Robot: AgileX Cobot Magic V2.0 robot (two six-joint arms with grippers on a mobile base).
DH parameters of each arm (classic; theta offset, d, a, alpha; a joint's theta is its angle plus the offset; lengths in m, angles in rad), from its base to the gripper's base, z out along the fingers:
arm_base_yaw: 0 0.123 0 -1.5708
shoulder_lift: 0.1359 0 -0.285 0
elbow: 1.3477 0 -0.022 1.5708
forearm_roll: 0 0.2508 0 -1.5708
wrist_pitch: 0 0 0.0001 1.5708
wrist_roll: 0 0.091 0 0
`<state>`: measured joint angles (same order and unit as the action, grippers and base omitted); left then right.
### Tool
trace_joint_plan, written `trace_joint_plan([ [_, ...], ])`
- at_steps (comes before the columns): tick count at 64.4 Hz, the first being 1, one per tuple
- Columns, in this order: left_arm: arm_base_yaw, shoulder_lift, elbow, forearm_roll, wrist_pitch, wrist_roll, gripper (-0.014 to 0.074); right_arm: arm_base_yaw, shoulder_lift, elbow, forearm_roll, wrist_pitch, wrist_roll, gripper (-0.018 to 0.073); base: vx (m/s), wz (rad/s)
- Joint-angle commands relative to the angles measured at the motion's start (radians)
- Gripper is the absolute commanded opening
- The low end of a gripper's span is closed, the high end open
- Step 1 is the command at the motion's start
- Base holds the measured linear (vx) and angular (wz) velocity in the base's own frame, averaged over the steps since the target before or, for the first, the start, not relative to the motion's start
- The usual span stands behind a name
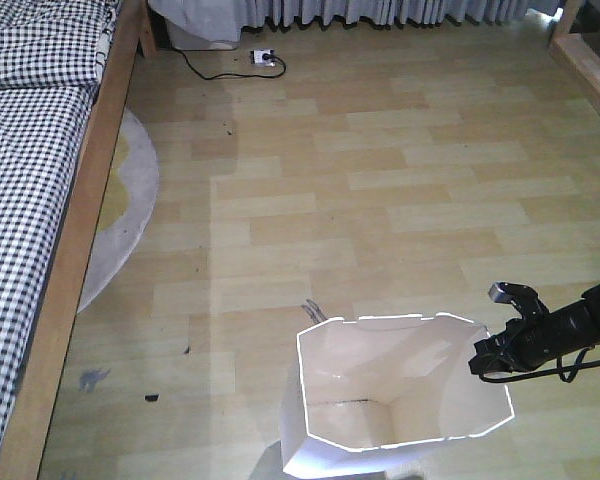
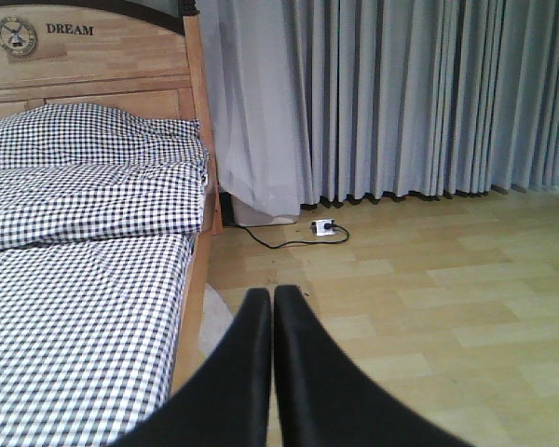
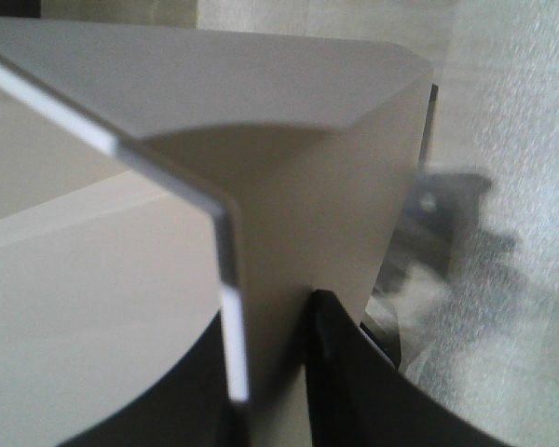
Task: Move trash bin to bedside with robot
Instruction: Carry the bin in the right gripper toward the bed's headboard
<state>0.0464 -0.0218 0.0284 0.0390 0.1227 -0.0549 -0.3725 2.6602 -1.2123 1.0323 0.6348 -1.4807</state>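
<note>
1. The trash bin (image 1: 380,365) is thin white plastic. It is smooth, with a faint sheen on its inner walls.
2. The bed frame (image 1: 80,230) is smooth light-brown wood; the bedding (image 1: 30,150) is checked cloth (matt, softly creased).
3. The floor (image 1: 380,180) is pale wood-look planking with a low gloss.
4. The curtains (image 2: 401,93) are matt grey cloth.
5. The left gripper (image 2: 272,298) has black fingers (image 2: 238,372) — smooth and matt.

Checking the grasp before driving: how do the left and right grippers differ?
The left gripper is shut on nothing, fingers pressed together; the right gripper is clamped on the wall of the trash bin. The left faces the bed; the right sits at the bin's rim. Both are black.
</note>
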Motion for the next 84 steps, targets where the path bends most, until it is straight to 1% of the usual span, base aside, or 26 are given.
trace_joint_plan([
  [1,0.000,-0.005,-0.021,-0.005,-0.072,-0.004,-0.0006,-0.005,-0.076,-0.006,0.046,0.225,0.003,-0.0005,0.35,0.01],
  [84,0.000,-0.005,-0.021,-0.005,-0.072,-0.004,-0.0006,-0.005,-0.076,-0.006,0.046,0.227,0.003,-0.0005,0.36,0.03],
])
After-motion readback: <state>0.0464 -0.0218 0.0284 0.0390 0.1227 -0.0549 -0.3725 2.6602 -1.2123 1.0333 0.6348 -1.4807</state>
